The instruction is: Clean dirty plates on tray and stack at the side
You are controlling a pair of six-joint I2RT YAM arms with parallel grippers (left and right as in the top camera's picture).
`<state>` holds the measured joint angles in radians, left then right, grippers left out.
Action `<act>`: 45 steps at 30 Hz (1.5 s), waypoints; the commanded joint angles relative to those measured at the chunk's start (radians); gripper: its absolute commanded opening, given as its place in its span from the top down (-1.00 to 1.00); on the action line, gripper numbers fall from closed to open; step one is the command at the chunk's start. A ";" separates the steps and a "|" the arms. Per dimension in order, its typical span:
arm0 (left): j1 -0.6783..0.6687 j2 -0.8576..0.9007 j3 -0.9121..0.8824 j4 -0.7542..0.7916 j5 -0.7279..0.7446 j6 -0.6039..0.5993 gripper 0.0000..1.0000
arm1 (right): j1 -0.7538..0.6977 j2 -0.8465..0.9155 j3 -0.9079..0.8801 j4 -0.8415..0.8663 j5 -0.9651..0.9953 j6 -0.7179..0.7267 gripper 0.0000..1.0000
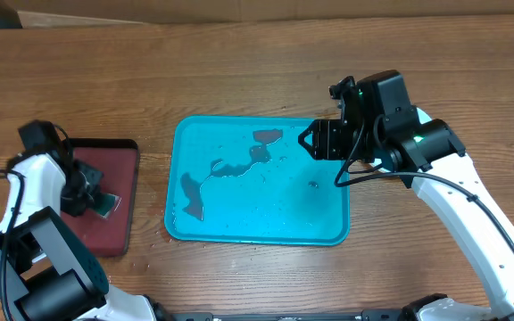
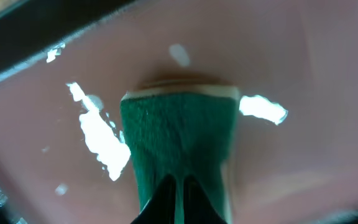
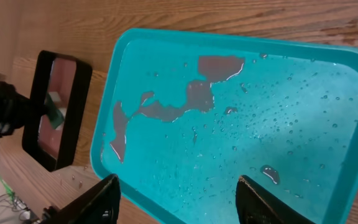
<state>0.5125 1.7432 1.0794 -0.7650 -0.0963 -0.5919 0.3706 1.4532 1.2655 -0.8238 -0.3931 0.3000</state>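
Wood table: brown grain, lit evenly, carrying two trays.
Teal tray: mid-table, lying flat. It is wet, with droplets all over and a ragged puddle running from top centre to lower left.
Red tray: black-rimmed, well apart at the left.
Left gripper: clenched on a green sponge over the red tray.
Right gripper: fingers spread wide and empty, above the teal tray's right side.

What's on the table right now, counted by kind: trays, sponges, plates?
Trays: 2, the teal-blue tray, wet, and the dark red tray
Sponges: 1, the green sponge, gripped by the left hand over the dark red tray
Plates: 1, the white plate, partly hidden behind the right gripper
Total: 4
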 commanded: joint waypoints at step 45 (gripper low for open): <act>-0.173 -0.872 0.089 -0.493 0.479 0.240 -0.99 | 0.114 -0.646 -0.003 -0.373 0.307 0.011 -1.00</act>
<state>0.3527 0.9806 1.2606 -1.2766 0.3603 -0.3630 0.4656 0.8673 1.2655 -1.1782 -0.1371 0.3134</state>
